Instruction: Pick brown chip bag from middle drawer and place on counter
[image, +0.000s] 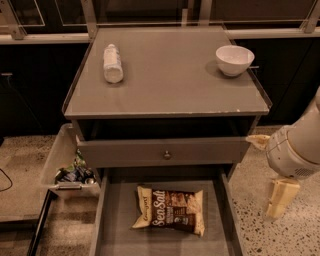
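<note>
Approach is the step in hand, by my reading: nothing is grasped yet. The crinkly dark-brown chip bag (170, 216) lies flat on the floor of the wide grey middle drawer (122, 225), which is pulled open at 6 o'clock in my view, script side up, cream ends pointing to 9 and 3 o'clock, apart from both side walls. The gripper (279, 192) hangs at 4 o'clock, outside the drawer's right wall and over the speckled floor, well apart from the bag. The claw is open, and it carries nothing that I can see.

Next I judge the arm must swing toward 8 o'clock, clear the right wall and the grey drawer front with a small round knob (125, 152) above, then descend onto the bag's middle. The broad flat grey counter (170, 75) at 12 o'clock has bare room between the white plastic bottle (112, 62) at 11 and the white ceramic bowl (234, 60) at 1 o'clock, so I would set it there
</note>
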